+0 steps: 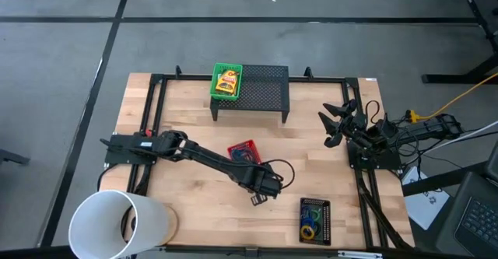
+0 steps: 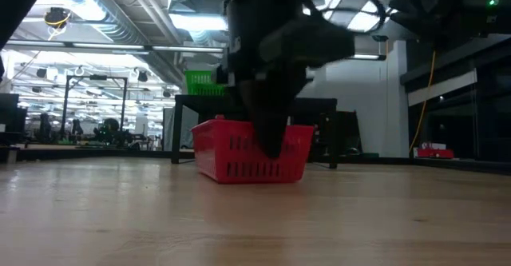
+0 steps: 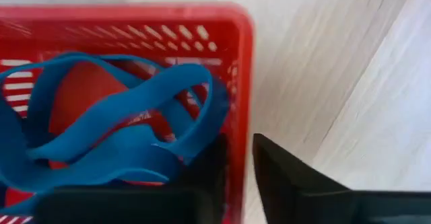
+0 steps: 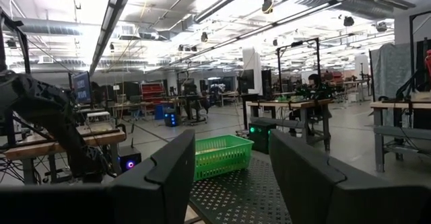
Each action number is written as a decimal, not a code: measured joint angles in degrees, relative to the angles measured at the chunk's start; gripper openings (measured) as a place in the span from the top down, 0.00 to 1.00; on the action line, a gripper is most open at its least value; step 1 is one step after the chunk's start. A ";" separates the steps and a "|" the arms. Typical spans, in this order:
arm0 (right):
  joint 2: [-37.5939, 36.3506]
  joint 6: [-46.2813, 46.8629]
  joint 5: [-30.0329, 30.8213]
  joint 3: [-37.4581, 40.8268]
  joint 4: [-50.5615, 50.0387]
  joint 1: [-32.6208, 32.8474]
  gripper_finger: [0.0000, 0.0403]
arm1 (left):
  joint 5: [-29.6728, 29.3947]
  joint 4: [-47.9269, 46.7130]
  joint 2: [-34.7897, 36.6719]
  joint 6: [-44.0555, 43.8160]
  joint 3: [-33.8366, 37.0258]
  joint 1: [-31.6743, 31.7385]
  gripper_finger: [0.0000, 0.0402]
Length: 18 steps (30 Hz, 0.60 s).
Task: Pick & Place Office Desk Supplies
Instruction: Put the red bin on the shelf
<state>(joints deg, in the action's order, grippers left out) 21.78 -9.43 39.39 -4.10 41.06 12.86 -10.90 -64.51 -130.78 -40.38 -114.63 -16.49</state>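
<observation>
Left wrist view shows the blue cord bundle (image 3: 114, 133) lying inside the red tray (image 3: 202, 22) — the left jaws (image 3: 236, 177) straddle the tray's wall, partly closed, closing on it. Above the counter (image 1: 327, 173), the right jaws (image 1: 336, 121) wait open and empty at the far right edge — a crayon box (image 1: 227, 81) sits in the green tray (image 1: 226, 96).

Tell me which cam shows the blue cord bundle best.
Left wrist view: the blue cord bundle fills the left half of the frame, looped inside the red mesh tray. High view shows only a dark speck in that tray; in the low view the tray wall hides it; right wrist view misses it.
</observation>
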 joint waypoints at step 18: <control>0.00 -0.15 0.15 -0.02 -0.42 0.00 0.53 | -3.14 -12.18 0.66 14.67 -17.12 -4.54 1.00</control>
<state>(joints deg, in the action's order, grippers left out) 21.78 -9.58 39.55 -4.12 40.64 12.86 -14.03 -76.69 -130.13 -25.71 -131.75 -21.03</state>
